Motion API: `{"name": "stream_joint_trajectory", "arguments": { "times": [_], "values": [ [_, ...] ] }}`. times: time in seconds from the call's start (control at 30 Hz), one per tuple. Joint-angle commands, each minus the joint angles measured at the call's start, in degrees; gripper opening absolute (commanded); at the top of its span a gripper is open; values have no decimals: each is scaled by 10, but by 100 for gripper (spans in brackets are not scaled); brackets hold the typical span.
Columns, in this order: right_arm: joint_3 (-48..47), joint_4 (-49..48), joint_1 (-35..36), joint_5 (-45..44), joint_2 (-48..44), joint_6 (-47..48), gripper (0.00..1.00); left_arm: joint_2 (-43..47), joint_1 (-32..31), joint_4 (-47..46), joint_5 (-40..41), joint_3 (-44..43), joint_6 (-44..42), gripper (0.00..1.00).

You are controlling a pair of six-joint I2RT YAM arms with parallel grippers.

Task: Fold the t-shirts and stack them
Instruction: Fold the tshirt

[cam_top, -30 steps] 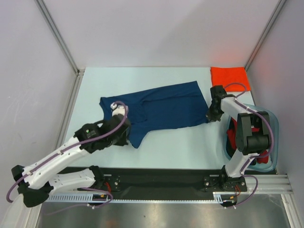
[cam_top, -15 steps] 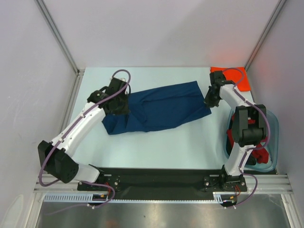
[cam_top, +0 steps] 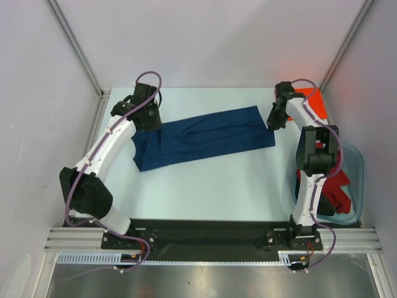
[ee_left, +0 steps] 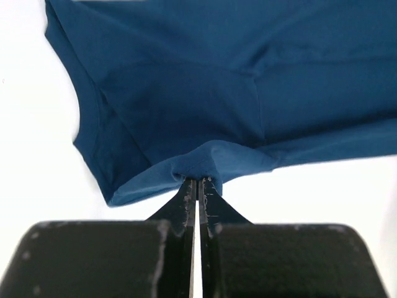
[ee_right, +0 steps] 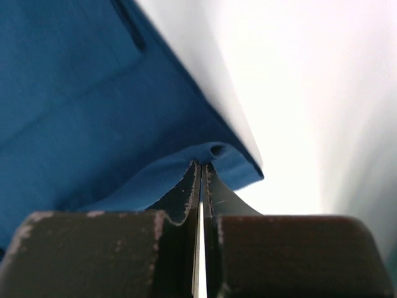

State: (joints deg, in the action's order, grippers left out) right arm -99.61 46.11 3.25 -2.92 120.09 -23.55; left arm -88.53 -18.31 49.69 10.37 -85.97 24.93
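Observation:
A navy blue t-shirt lies stretched across the middle of the table, folded lengthwise. My left gripper is shut on its far left edge; in the left wrist view the pinched hem bunches at the closed tips of that gripper. My right gripper is shut on the shirt's right end, where a fold of the blue cloth sits between the tips of the gripper. An orange t-shirt lies folded at the back right, partly behind the right arm. Red and dark t-shirts sit in the tub.
A clear bluish plastic tub stands at the right edge of the table beside the right arm's base. Grey walls and metal posts close in the back and sides. A black rail runs along the near edge.
Both grippers have carried the navy shirt's near edge toward the back of the table, folding it over itself. The left arm swung from near left to far left; the right arm reached further back.

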Motion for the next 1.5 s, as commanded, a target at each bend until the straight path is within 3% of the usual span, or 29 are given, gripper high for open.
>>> {"name": "stream_joint_trajectory", "arguments": {
  "times": [0.0,0.3,0.57,0.93,1.03,1.13,1.2,1.23,1.3,1.37,1.47],
  "values": [
    [-68,21,-7,6,29,15,0,-33,18,-28,14,-56,-13,0],
    [-197,53,-9,24,123,21,0,-140,35,-32,7,-167,-20,0],
    [-239,58,-12,48,153,25,0,-220,39,-20,9,-240,-23,0],
    [-279,57,-10,78,181,10,0,-256,71,-13,24,-256,-15,0],
    [-305,65,-10,82,200,4,4,-276,72,-11,24,-271,-19,0],
    [-331,72,-10,87,216,-3,8,-291,74,-13,17,-286,-26,8],
    [-342,77,-10,91,224,-5,15,-304,74,-14,11,-305,-31,23],
    [-353,79,-10,93,226,-8,17,-308,74,-9,13,-327,-33,38],
    [-363,86,-10,97,228,-10,34,-322,74,17,48,-363,-29,51],
    [-371,101,-10,94,223,-8,42,-318,74,51,72,-396,-19,60],
    [-356,121,-8,74,192,2,55,-264,74,62,99,-357,-8,79]
  ]
}}
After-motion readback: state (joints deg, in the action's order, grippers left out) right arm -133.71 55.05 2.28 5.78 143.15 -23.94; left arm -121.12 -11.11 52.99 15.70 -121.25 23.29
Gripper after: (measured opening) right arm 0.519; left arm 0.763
